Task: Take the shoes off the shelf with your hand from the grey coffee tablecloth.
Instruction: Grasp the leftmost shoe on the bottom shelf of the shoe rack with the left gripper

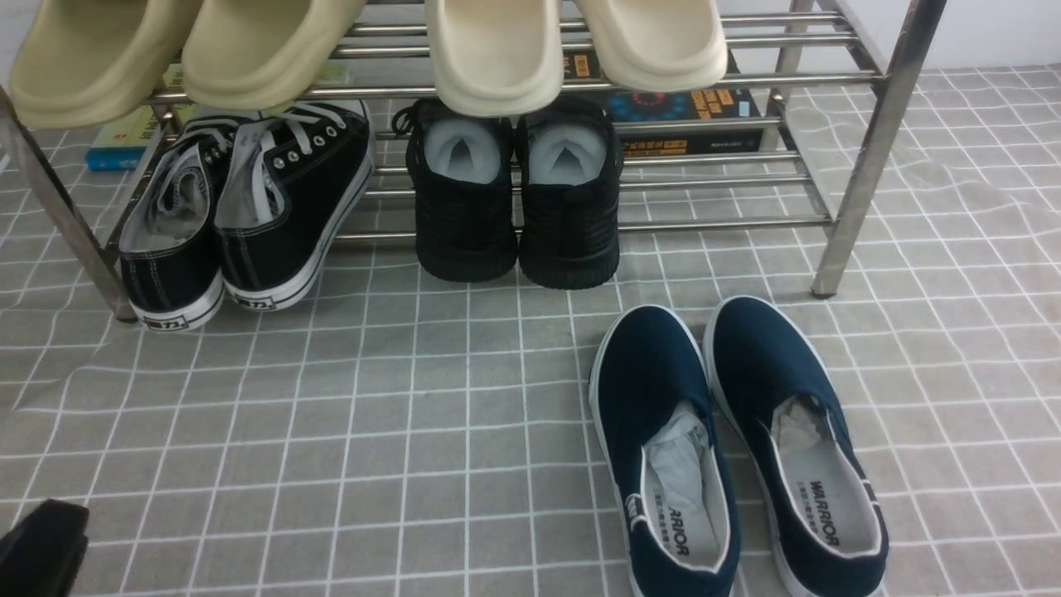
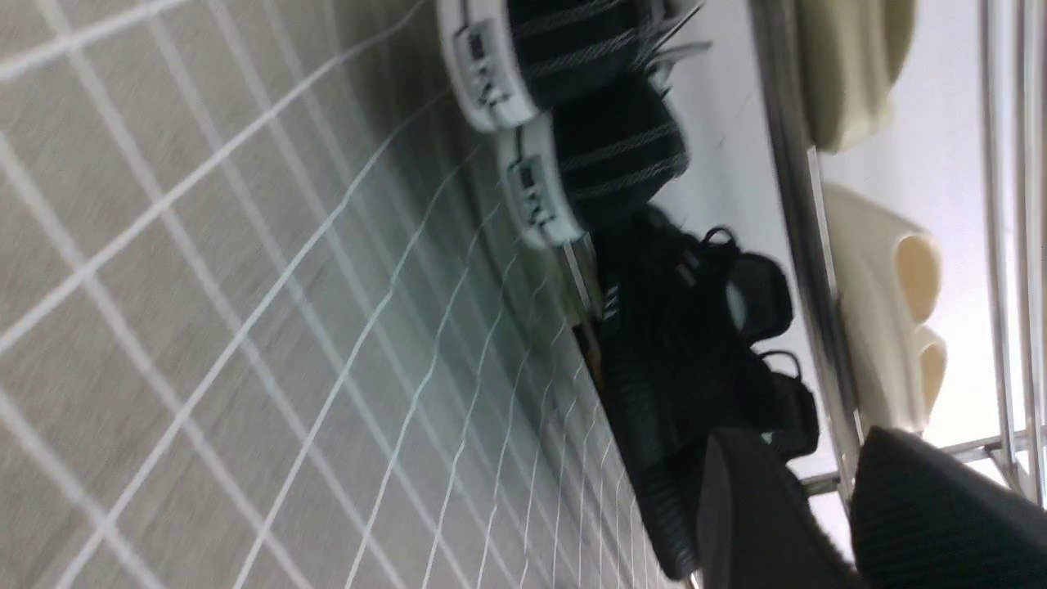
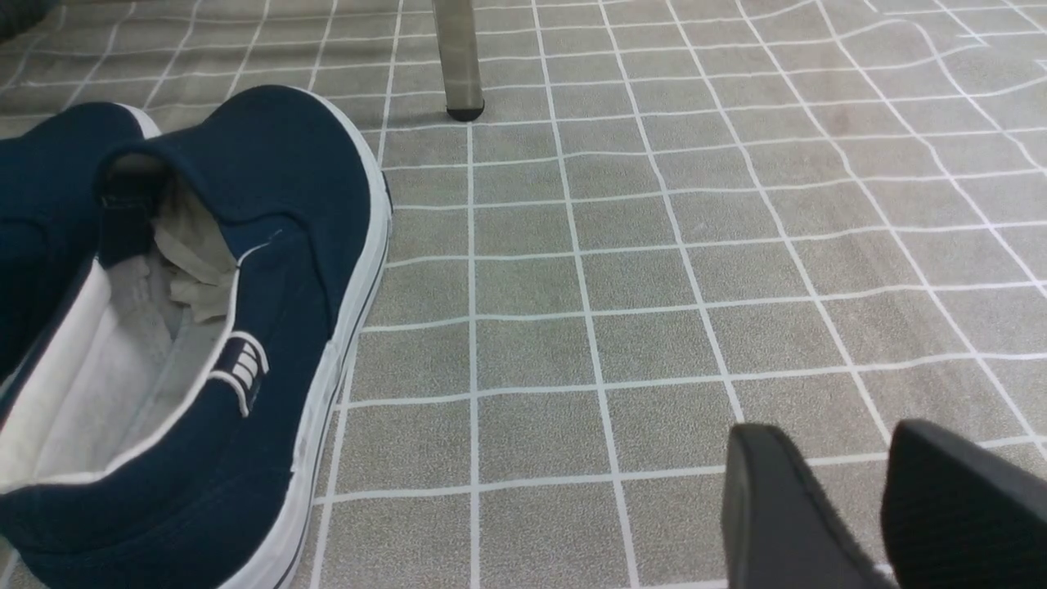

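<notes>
At near left corner of desk [image 1: 414, 431], approach step with left hand [image 1: 41, 547] apart, empty; next must reach canvas sneakers [image 1: 249, 215] on shelf [image 1: 870, 141].

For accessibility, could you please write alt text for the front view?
Black canvas sneakers sit left on the lower tier of a steel shoe rack, beside black knit sneakers, under pale slides. Navy slip-ons lie on the grey grid cloth.

This looks like a mocked-up home entryway in a test room: a steel shoe rack [image 1: 882, 124] holds lace-up sneakers [image 1: 273, 207] and slippers [image 1: 497, 58], standing on a grey grid-printed cloth [image 1: 373, 414] before a plain white wall [image 1: 995, 33], books [image 1: 688, 108] behind.
</notes>
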